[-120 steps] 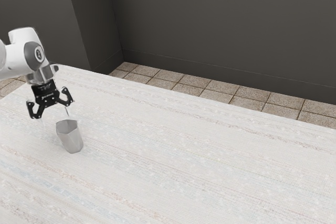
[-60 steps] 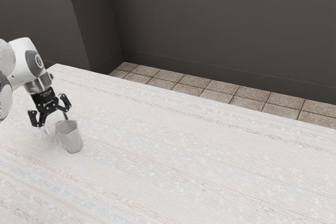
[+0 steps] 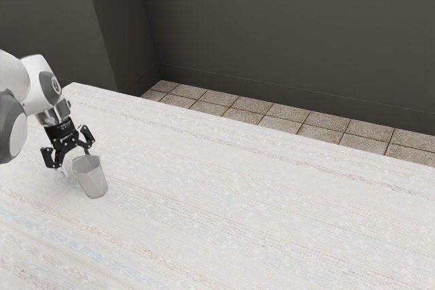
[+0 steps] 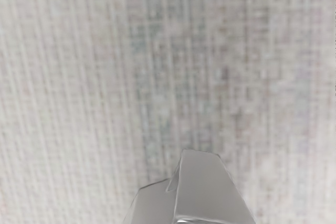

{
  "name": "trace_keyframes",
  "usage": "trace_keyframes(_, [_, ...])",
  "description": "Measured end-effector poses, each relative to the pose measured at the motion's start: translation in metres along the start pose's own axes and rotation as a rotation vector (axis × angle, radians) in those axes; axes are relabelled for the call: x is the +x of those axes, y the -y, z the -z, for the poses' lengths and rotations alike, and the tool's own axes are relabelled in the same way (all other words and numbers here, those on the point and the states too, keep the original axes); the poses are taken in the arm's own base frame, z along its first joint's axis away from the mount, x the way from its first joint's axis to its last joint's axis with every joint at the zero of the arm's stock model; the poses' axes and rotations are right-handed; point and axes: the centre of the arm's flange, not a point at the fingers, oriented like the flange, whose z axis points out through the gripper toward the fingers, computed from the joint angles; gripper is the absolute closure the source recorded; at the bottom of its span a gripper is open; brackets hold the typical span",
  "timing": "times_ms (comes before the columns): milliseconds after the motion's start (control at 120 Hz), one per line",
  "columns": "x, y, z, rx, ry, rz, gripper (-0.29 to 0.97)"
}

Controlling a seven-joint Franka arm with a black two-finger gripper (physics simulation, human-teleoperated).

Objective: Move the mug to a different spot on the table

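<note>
A pale grey faceted mug stands upright on the whitish table near the exterior view's left. My black gripper hangs open just behind and to the left of the mug's rim, with its fingers spread and nothing held between them. One fingertip is close to the rim, though whether it touches I cannot tell. In the wrist view the mug shows as a grey angular shape right under my hand, with the table's woven surface beyond it.
The table stretches wide toward the exterior view's right and front. Beyond its far edge lie a brown tiled floor and dark walls.
My hand has come down, from above the mug to beside its rim. The mug has stayed where it was and the fingers remain open.
</note>
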Motion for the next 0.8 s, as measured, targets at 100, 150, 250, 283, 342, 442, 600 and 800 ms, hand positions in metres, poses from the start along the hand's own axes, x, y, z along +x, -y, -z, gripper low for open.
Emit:
trace_keyframes(100, [0.002, -0.002, -0.001, -0.008, -0.012, -0.001, 0.0])
trace_keyframes(150, [0.002, -0.003, -0.001, -0.016, -0.016, 0.001, 0.0])
trace_keyframes(250, [0.003, -0.005, -0.004, -0.027, -0.02, 0.005, 0.0])
trace_keyframes(283, [0.004, -0.006, -0.005, -0.03, -0.021, 0.006, 0.0])
trace_keyframes(342, [0.004, -0.007, -0.006, -0.033, -0.025, 0.007, 0.0])
trace_keyframes(442, [0.003, -0.009, -0.009, -0.037, -0.028, 0.003, 0.0])
trace_keyframes(600, [0.003, -0.011, -0.013, -0.042, -0.033, 0.003, 0.0])
trace_keyframes(800, [0.004, -0.01, -0.015, -0.044, -0.033, 0.005, 0.19])
